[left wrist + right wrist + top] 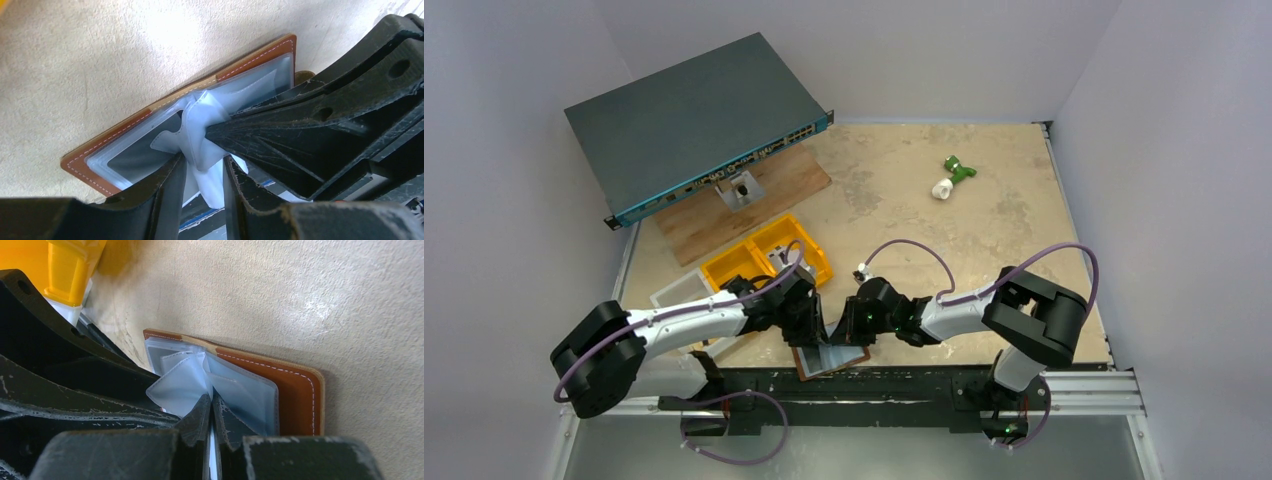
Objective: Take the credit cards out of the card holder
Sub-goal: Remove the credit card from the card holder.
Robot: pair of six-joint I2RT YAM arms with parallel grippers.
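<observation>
Your right gripper point(210, 407) pinches the holder's point(295, 390) floppy sleeve point(175, 385), your left gripper point(204, 159) straddles one, clamp unclear; grip thin, slick cards by exposed edges.

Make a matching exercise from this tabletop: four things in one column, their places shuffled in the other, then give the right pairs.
Things
1. card holder
2. yellow bin
3. flat teal box
4. green-and-white part

Places
A. propped on a wooden board, far left
B. alone on the far side, right of middle
C. lying open at the near edge, in the middle
D. left of middle, just nearer than that board

Pairs: 1-C, 2-D, 3-A, 4-B
</observation>
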